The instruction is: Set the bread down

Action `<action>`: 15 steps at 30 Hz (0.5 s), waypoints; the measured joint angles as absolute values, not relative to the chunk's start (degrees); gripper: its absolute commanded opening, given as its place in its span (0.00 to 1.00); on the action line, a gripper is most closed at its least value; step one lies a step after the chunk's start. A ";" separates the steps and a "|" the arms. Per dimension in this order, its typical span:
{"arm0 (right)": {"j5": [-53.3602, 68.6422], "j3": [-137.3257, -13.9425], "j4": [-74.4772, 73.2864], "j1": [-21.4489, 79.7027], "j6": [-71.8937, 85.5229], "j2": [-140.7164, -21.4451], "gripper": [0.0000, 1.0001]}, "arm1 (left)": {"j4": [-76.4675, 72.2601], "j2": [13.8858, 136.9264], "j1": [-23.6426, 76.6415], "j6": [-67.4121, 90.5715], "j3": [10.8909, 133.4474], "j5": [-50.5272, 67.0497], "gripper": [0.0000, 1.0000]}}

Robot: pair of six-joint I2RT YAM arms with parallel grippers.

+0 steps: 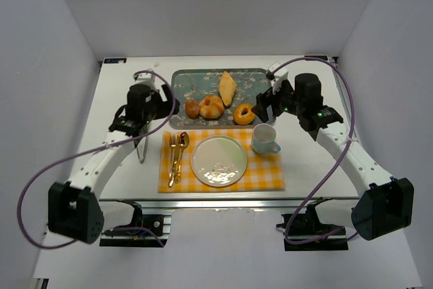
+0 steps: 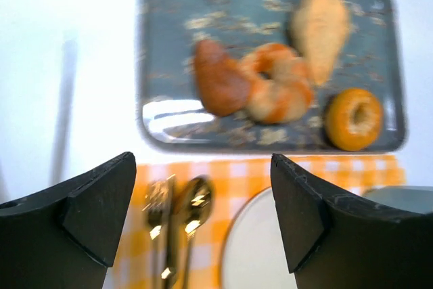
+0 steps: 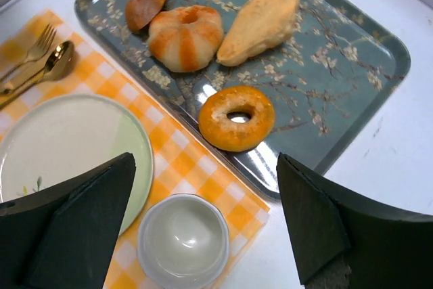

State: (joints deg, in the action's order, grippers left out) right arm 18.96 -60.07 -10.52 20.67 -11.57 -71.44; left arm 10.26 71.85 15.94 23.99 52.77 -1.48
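The bread (image 1: pixel 192 107) is a small dark-brown oval roll at the left of the blue flowered tray (image 1: pixel 193 86), touching a round knotted bun (image 1: pixel 212 106). It also shows in the left wrist view (image 2: pixel 218 79) and the right wrist view (image 3: pixel 146 3). My left gripper (image 1: pixel 150 109) is open and empty, above the table at the tray's near left corner; in its wrist view (image 2: pixel 203 157) the roll lies ahead. My right gripper (image 1: pixel 265 107) is open and empty, over the cup and the tray's near right corner (image 3: pixel 204 160).
The tray also holds a ring donut (image 1: pixel 244 114) and a long pale pastry (image 1: pixel 228 88). In front lies a yellow checked mat (image 1: pixel 270 170) with a white plate (image 1: pixel 218 160), a gold fork and spoon (image 1: pixel 177 153) and a pale blue cup (image 1: pixel 264 139). White walls stand at both sides and behind.
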 measured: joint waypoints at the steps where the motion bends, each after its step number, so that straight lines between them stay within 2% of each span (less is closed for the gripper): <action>1: 20.71 -59.96 -10.76 20.47 -13.52 -71.33 0.89 | 12.58 69.32 14.94 23.99 52.01 -2.28 0.88; 2: 22.31 -59.72 -11.18 20.25 -15.44 -71.20 0.87 | 14.72 67.29 13.91 23.97 51.29 -3.11 0.87; 7: 33.45 -58.28 -16.19 19.44 -27.73 -70.48 0.30 | 24.88 60.84 8.93 23.94 48.38 -6.81 0.78; 8: 35.44 -58.28 -17.23 19.44 -29.56 -70.57 0.28 | 27.05 60.64 8.32 23.75 48.34 -7.42 0.77; 9: 37.23 -58.28 -18.02 19.44 -30.94 -70.65 0.31 | 28.56 60.75 7.97 23.55 48.34 -7.99 0.76; 10: 38.59 -58.30 -18.68 19.44 -31.90 -70.72 0.39 | 29.82 61.17 7.81 23.20 48.34 -8.34 0.77; 13: 42.24 -58.33 -20.67 19.46 -34.33 -71.35 0.78 | 33.26 64.16 7.77 21.87 48.49 -8.99 0.82; 15: 43.66 -58.35 -21.58 19.46 -35.81 -72.03 0.86 | 34.96 67.09 7.77 20.84 48.51 -9.41 0.85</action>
State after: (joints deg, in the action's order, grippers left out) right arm 43.66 -58.35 -21.58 19.46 -35.81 -72.03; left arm 34.96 67.09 7.77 20.84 48.51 -9.41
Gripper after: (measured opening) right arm 0.764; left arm 0.821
